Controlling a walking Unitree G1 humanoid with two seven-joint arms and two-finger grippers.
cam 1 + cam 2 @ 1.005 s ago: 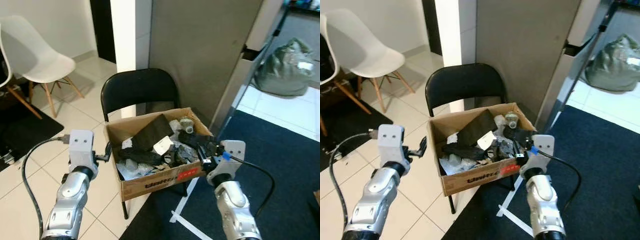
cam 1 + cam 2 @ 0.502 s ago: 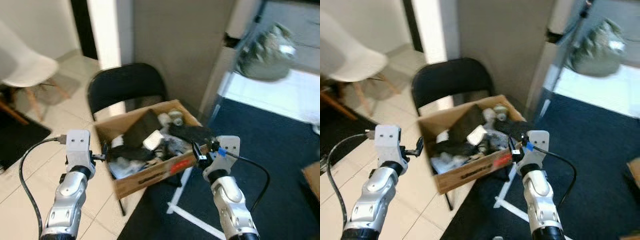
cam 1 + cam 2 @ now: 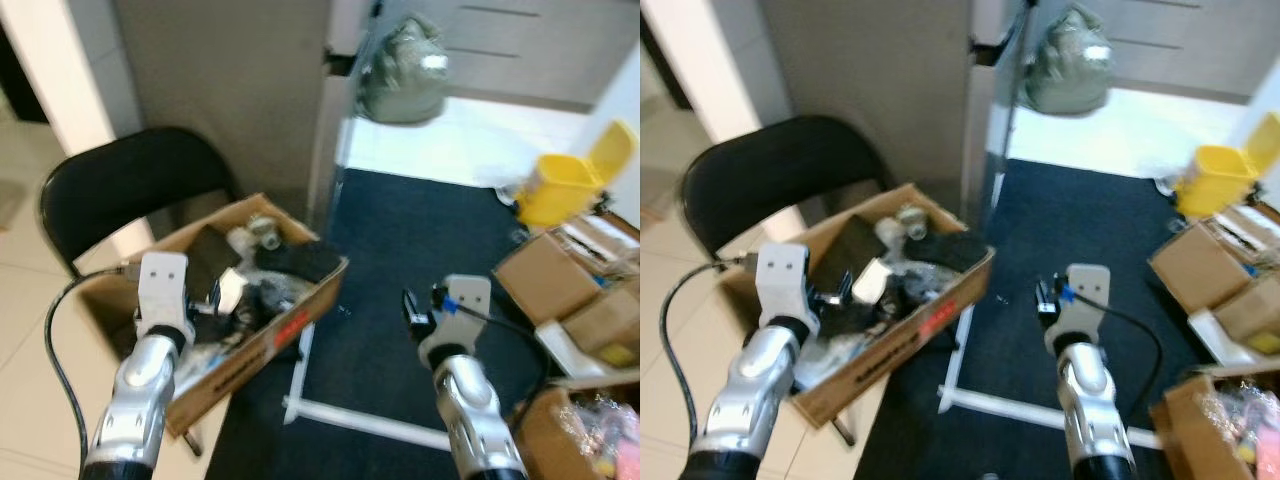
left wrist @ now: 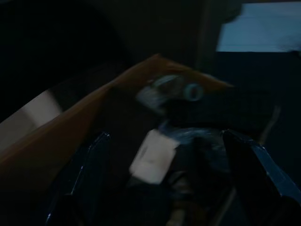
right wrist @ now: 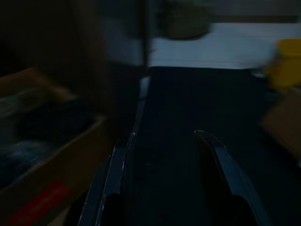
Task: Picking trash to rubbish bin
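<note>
An open brown cardboard box (image 3: 262,335) crammed with dark and pale trash sits on the seat of a black folding metal chair (image 3: 120,185), beside a grey wall panel. Among its contents are a white paper scrap (image 4: 153,154), a black crumpled piece (image 3: 945,248) and what looks like a small clear jar (image 4: 181,90), though the blur makes that uncertain. The left tool (image 4: 164,188) hangs just over the box's near side, its two black fingers (image 4: 89,174) spread wide and empty. The right tool (image 5: 162,174) is held above the dark blue carpet (image 3: 420,240), well apart from the box, fingers parted and holding nothing. A white tape line (image 3: 360,420) crosses the carpet. Farther off stand a yellow plastic bin (image 3: 565,180) with its lid raised, a green-grey filled bag (image 3: 1070,62) on the pale floor, and more cardboard cartons (image 3: 560,285).
</note>
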